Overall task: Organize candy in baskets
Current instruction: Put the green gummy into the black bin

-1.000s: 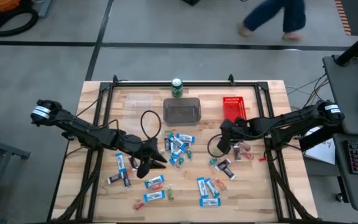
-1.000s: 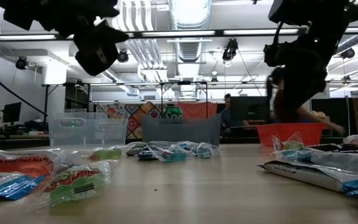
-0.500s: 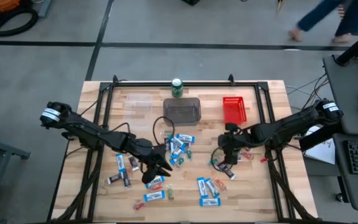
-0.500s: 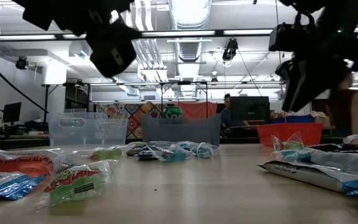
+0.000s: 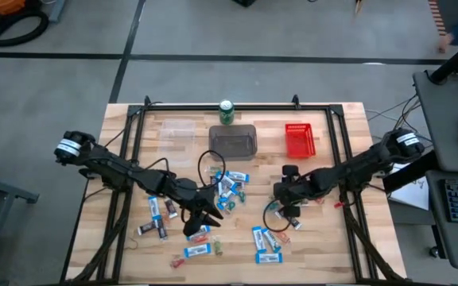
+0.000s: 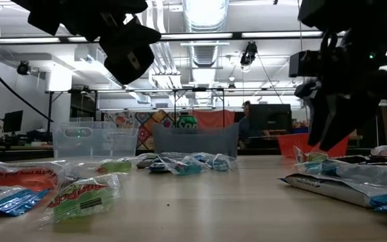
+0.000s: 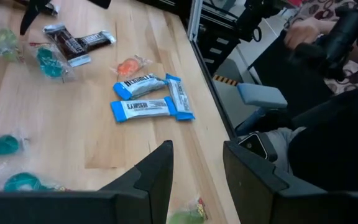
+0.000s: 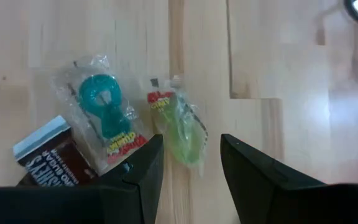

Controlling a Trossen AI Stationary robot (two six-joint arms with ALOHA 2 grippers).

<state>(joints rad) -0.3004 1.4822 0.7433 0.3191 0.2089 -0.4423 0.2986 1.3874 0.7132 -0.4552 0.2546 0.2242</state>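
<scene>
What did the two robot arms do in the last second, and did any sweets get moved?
The right gripper swung from beside the red slotted basket out over the loose wrapped sweets mid-table, jaws open above a green wrapped sweet. The left gripper edged nearer the table's front, also open and empty. Sweets, baskets and the green drink can stayed put.

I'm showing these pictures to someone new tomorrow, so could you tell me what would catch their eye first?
The scatter of wrapped candy across the middle of the wooden table, with both dark arms reaching into it. The left gripper and the right gripper both hang open over the sweets, the right one above a green candy. Behind stand three empty baskets: clear, grey, and the red slotted basket.
</scene>
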